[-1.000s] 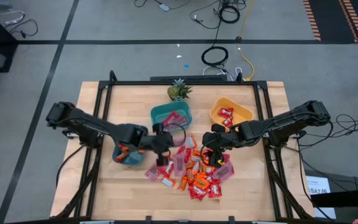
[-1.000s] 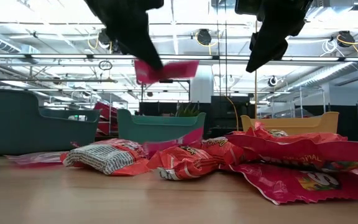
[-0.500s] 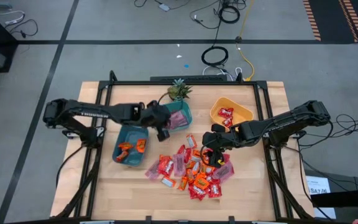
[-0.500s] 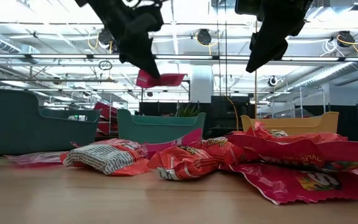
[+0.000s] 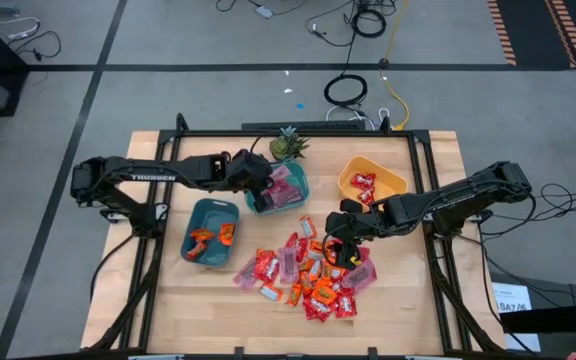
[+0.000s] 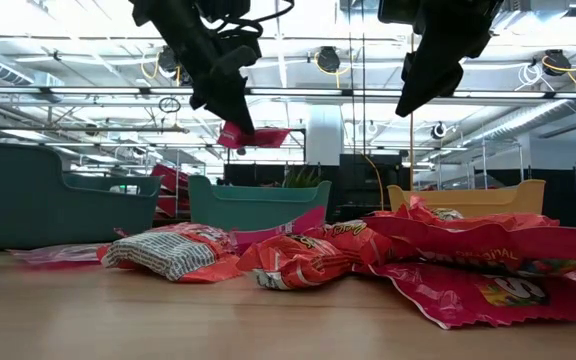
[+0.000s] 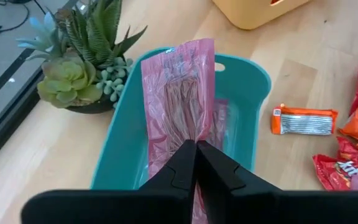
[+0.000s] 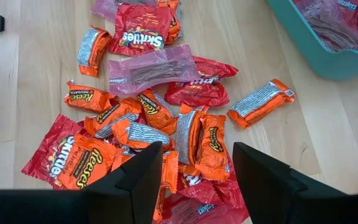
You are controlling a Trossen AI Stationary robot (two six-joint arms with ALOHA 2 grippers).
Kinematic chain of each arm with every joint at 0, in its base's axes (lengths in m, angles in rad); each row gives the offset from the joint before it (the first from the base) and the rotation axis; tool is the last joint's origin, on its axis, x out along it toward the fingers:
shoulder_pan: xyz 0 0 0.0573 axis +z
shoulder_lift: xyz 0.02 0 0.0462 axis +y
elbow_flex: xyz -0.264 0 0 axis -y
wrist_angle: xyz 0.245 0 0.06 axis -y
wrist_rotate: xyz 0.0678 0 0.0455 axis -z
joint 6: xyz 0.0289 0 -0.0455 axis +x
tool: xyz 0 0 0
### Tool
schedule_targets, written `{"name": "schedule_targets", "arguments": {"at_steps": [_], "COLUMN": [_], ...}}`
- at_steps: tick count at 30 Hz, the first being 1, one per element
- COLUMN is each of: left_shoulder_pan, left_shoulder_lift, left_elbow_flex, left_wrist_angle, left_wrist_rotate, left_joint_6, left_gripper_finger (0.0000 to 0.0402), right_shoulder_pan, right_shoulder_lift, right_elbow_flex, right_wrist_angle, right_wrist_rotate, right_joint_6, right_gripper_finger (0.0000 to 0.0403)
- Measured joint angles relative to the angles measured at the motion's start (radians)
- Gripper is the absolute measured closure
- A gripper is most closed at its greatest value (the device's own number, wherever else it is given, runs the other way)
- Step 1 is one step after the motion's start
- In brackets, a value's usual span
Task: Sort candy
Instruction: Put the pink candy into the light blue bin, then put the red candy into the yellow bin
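My left gripper [image 5: 259, 181] is shut on a pink-purple wrapped candy [image 7: 180, 87] above the middle teal bowl [image 5: 252, 196], which holds more pink candies. In the low view the gripper [image 6: 230, 112] hangs high with the candy [image 6: 260, 135] at its tips. My right gripper [image 5: 339, 240] is open and empty, hovering above the loose pile of red, orange and pink candies [image 5: 308, 275]. Its two fingers [image 8: 143, 180] stand apart over the pile [image 8: 142, 124] without touching it. My left gripper pinches the pink candy's near end [image 7: 190, 132] between its two fingers. The fingers slant down from the table's left side and lie along the wrapper. The candy sticks out past the fingertips, about level, lifted clear above the teal bowl [image 7: 257, 87].
A darker teal bowl [image 5: 196, 213] at the left holds a few orange candies. A yellow bowl [image 5: 390, 182] at the far right holds red ones. A small green plant [image 5: 286, 146] stands at the far edge, just behind the middle bowl. An orange candy [image 7: 303, 120] lies beside that bowl.
My left gripper has gone up and toward the table's far edge, from beside the pile to above the middle teal bowl. It has stayed shut on the pink candy, which it carried clear of the table.
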Motion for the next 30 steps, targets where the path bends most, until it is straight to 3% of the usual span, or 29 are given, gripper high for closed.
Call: {"name": "schedule_targets", "arguments": {"at_steps": [8, 17, 25, 30], "left_shoulder_pan": [-0.001, 0.004, 0.003, 0.001], "left_shoulder_lift": [0.000, 0.000, 0.000, 0.000], "left_elbow_flex": [0.001, 0.001, 0.001, 0.001], "left_wrist_angle": [-0.007, -0.050, -0.051, -0.051], "left_wrist_rotate": [-0.014, -0.008, -0.017, 0.073], "left_joint_6": [-0.001, -0.026, -0.026, -0.027], "left_gripper_finger": [0.0375, 0.0301, 0.0290, 0.0290], "right_shoulder_pan": [0.000, 0.000, 0.000, 0.000], "right_shoulder_lift": [0.000, 0.000, 0.000, 0.000], "right_elbow_flex": [0.000, 0.000, 0.000, 0.000], "right_wrist_angle": [0.017, 0.044, 0.045, 0.045], "right_wrist_rotate": [0.000, 0.000, 0.000, 0.000], "right_joint_6": [-0.002, -0.002, -0.002, -0.002], "right_gripper_finger": [0.0216, 0.0216, 0.0216, 0.0216]}}
